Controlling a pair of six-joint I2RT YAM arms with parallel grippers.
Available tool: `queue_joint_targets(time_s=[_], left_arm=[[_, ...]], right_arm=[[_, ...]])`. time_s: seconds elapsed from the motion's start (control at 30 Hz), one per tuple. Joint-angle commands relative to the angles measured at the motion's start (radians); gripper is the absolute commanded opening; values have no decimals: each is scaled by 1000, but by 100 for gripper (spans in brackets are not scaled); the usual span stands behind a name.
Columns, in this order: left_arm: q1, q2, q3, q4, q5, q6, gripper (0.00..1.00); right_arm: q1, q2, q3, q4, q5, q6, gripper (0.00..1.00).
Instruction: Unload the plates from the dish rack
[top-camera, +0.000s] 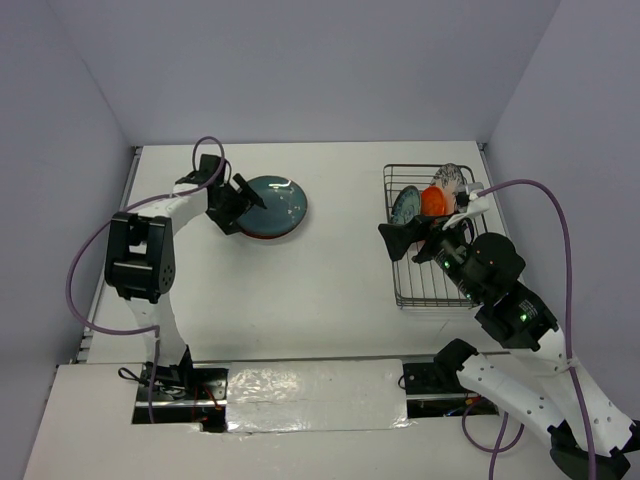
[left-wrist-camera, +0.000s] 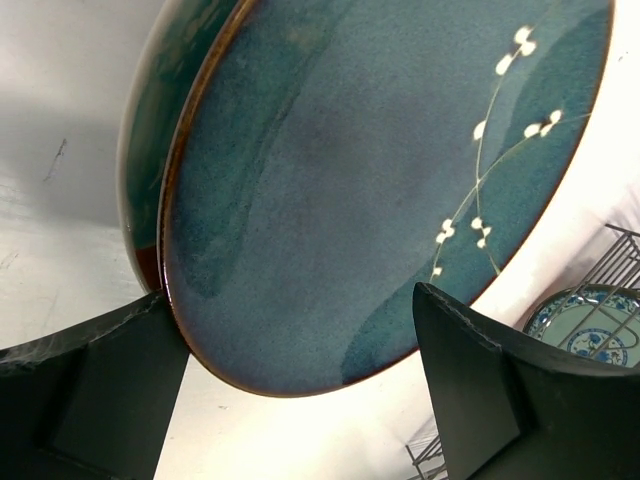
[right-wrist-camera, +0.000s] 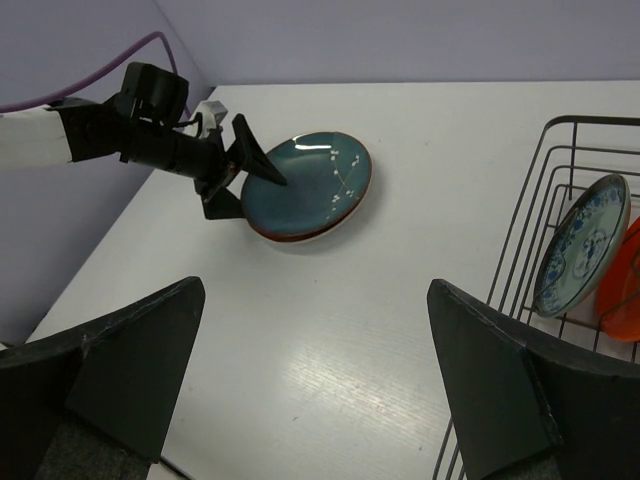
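2 stacked plates (top-camera: 275, 207) left of dish rack (top-camera: 425, 288), left gripper (top-camera: 240, 207) wide around their rim; 3 racked plates (top-camera: 435, 200); right gripper (top-camera: 422, 235) wide over rack.

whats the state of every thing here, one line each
top teal plate, lying flat on another plate
lower plate, flat on the table, mostly covered
blue floral plate, on edge in the rack
orange plate, upright behind it
pale patterned plate, upright at the rack's far end
dish rack, holding three plates
left gripper, open, straddling the top plate's rim
right gripper, open, empty
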Motion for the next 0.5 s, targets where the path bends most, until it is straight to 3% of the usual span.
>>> queue_joint_targets(time_s=[0.0, 0.47], left_arm=[[-5, 14, 9, -146, -55, 34, 100], [-5, -23, 92, -283, -187, 25, 99]], right_arm=[[-1, -5, 6, 4, 10, -13, 100], [0, -10, 3, 3, 13, -14, 100]])
